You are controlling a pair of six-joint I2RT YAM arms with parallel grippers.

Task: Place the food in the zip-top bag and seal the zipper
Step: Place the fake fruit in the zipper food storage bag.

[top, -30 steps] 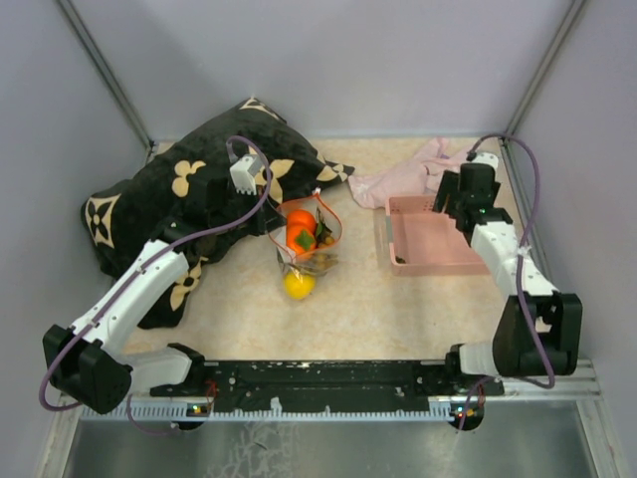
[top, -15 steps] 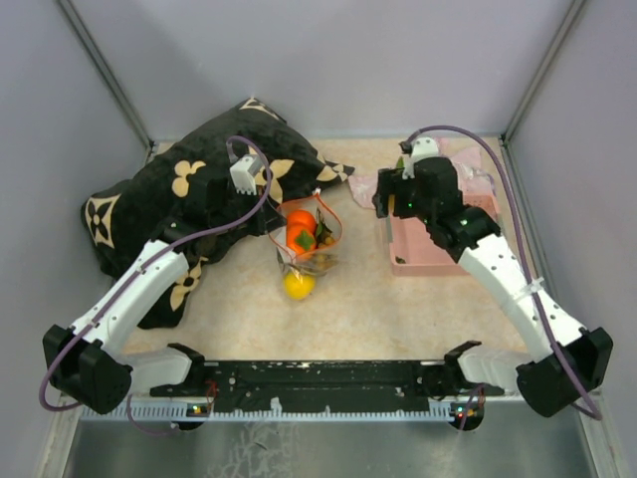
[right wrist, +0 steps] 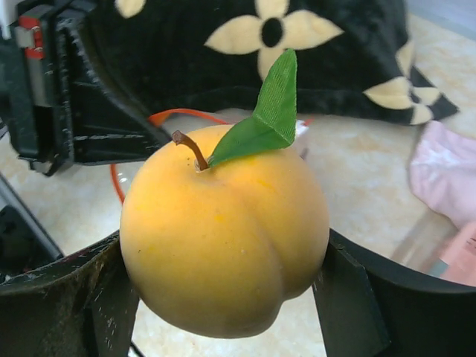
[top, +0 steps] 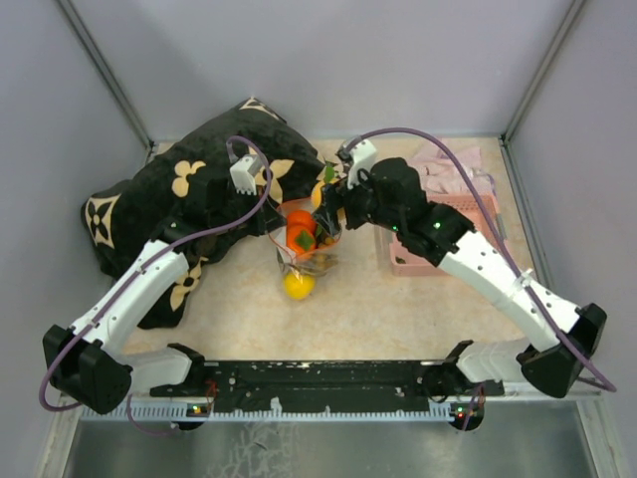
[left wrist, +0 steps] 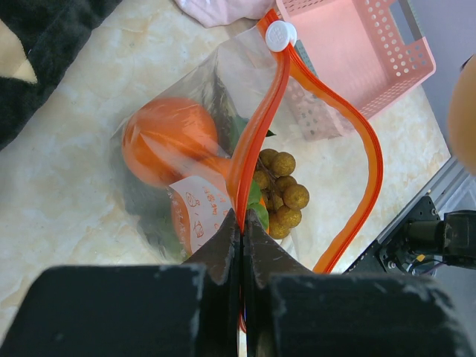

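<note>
The right claw [right wrist: 223, 297] is clamped on a yellow-orange toy peach [right wrist: 223, 238], leaf up. Just ahead of and below its tips lies the open mouth of the zip-top bag [left wrist: 186, 85], on the counter [left wrist: 67, 149] with orange fruits [left wrist: 167, 141] and a grape bunch [left wrist: 281, 195] inside. Beyond the mouth, the left claw [left wrist: 239, 238] pinches the zipper [left wrist: 260, 126]; the mouth's long axis runs away from that claw.

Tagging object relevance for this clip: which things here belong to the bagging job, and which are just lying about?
Job in hand:
zip-top bag, its zipper pinched by the left end effector
peach in the right end effector
orange fruits and grape bunch inside the bag
lemon by its near end

Lying about:
pink basket
pale pink cloth
black flowered cushion
</note>
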